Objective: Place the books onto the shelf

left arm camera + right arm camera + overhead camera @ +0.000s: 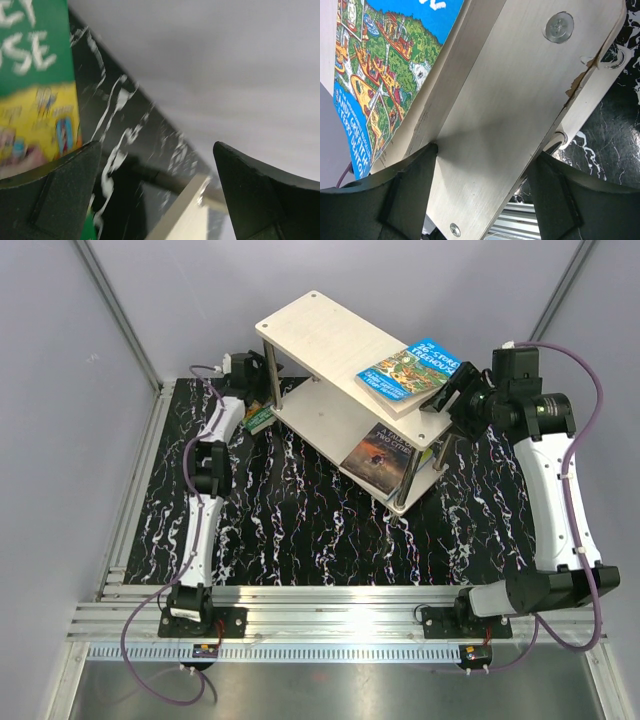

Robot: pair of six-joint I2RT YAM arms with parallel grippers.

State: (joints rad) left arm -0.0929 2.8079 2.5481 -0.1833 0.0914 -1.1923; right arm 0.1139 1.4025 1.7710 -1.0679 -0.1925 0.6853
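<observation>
The shelf (320, 340) stands mid-table. A blue Treehouse book (405, 370) lies flat on the right end of its top board and overhangs the edge. A dark brown book (380, 452) rests on the lower board. My right gripper (447, 400) is open at that right end. In the right wrist view its jaws straddle the top board (520, 90), and the left fingertip (427, 155) sits against the blue book's (385, 65) page edge. A green book (258, 418) lies on the mat by the shelf's left end. My left gripper (157, 150) is open and empty beside the green book (35, 75).
A black marbled mat (300, 530) covers the table. Grey walls close in the back and sides. An aluminium rail (330, 615) with both arm bases runs along the near edge. A corner of the shelf's board (185, 215) lies just below the left fingers.
</observation>
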